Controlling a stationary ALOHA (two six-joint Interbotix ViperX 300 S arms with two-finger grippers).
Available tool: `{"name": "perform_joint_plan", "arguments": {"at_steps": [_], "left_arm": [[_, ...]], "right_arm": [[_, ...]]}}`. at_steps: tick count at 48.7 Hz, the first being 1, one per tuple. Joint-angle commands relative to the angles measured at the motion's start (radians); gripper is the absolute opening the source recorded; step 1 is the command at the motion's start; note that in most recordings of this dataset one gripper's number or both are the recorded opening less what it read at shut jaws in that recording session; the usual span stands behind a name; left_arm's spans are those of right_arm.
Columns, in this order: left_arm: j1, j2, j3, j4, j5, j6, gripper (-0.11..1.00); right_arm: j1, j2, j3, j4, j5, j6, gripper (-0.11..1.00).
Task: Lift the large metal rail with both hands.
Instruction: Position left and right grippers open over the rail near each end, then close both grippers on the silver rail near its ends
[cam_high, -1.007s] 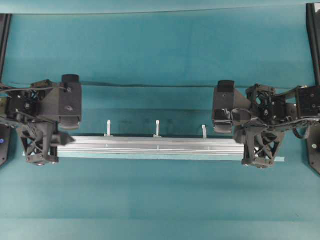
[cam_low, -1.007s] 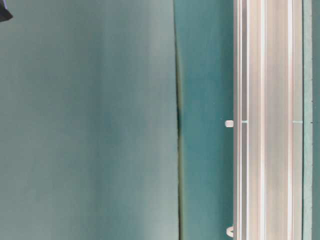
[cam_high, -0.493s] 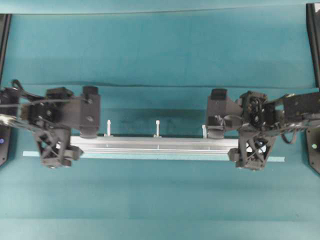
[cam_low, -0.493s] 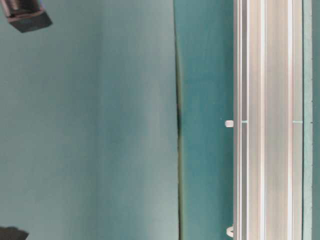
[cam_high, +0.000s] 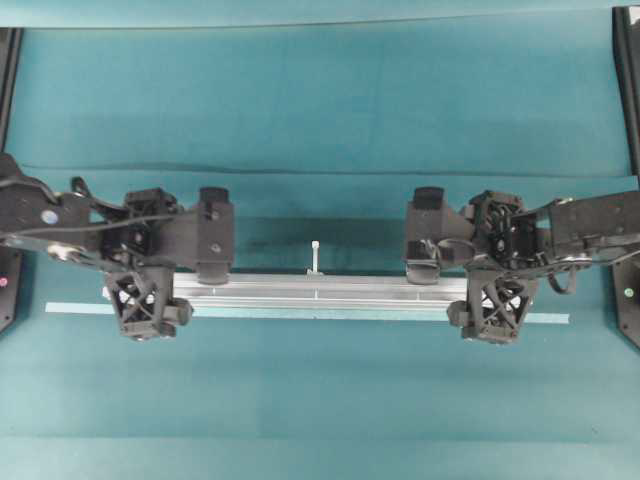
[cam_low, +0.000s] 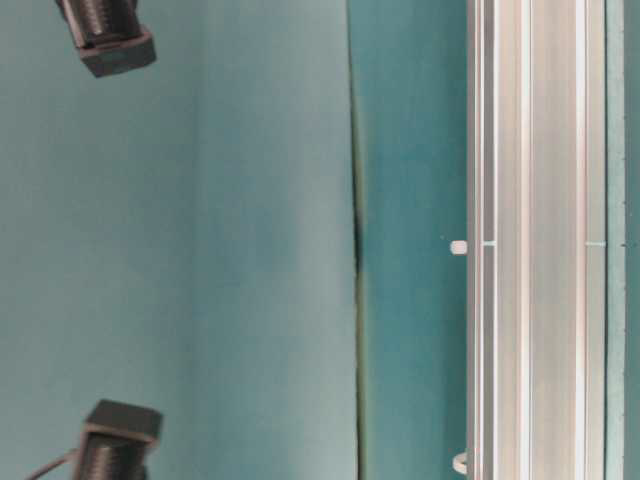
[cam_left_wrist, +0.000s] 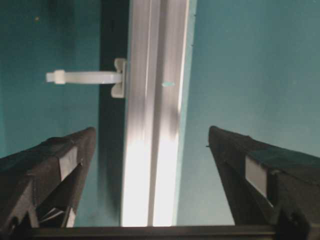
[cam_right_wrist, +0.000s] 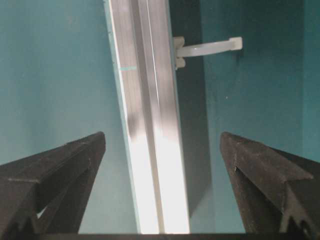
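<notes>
Both grippers, left (cam_left_wrist: 152, 165) and right (cam_right_wrist: 160, 170), spread wide astride the metal rail (cam_high: 320, 293), nothing pinched yet; closing and lifting still left to do.

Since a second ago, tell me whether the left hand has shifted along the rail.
Yes. In the overhead view the left hand has moved rightward along the large metal rail, from its left end toward the middle white peg.

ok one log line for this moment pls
left gripper: open, straddling rail | right gripper: open, straddling rail | rail: flat on table, not gripped
</notes>
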Motion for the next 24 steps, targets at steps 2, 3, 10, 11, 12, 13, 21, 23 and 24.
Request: {"name": "perform_joint_plan", "arguments": {"at_steps": [2, 3, 10, 11, 12, 13, 21, 23, 24], "left_arm": [[0.008, 0.015, 0.000, 0.002, -0.038, -0.002, 0.96], [0.008, 0.020, 0.000, 0.002, -0.046, -0.002, 0.96], [0.017, 0.041, -0.002, 0.002, -0.066, 0.002, 0.96], [0.018, 0.044, -0.002, 0.002, -0.066, 0.002, 0.96], [0.020, 0.048, 0.000, 0.002, -0.066, 0.000, 0.96], [0.021, 0.052, 0.002, 0.002, -0.067, -0.002, 0.96], [0.028, 0.094, 0.026, 0.002, -0.109, 0.000, 0.96], [0.028, 0.101, 0.032, 0.002, -0.124, 0.000, 0.96], [0.028, 0.104, 0.035, 0.002, -0.133, 0.000, 0.96]], "right_arm": [[0.003, 0.023, 0.006, -0.003, -0.028, -0.008, 0.96], [0.003, 0.026, 0.009, -0.005, -0.034, -0.008, 0.96], [0.003, 0.046, 0.020, -0.005, -0.064, -0.009, 0.96], [0.003, 0.048, 0.021, -0.005, -0.069, -0.009, 0.96], [0.003, 0.051, 0.023, -0.005, -0.077, -0.009, 0.96], [0.003, 0.054, 0.025, -0.006, -0.083, -0.009, 0.96], [0.003, 0.095, 0.037, -0.032, -0.115, -0.009, 0.96], [0.002, 0.110, 0.038, -0.032, -0.123, -0.011, 0.96], [0.003, 0.117, 0.040, -0.032, -0.126, -0.011, 0.96]]}}
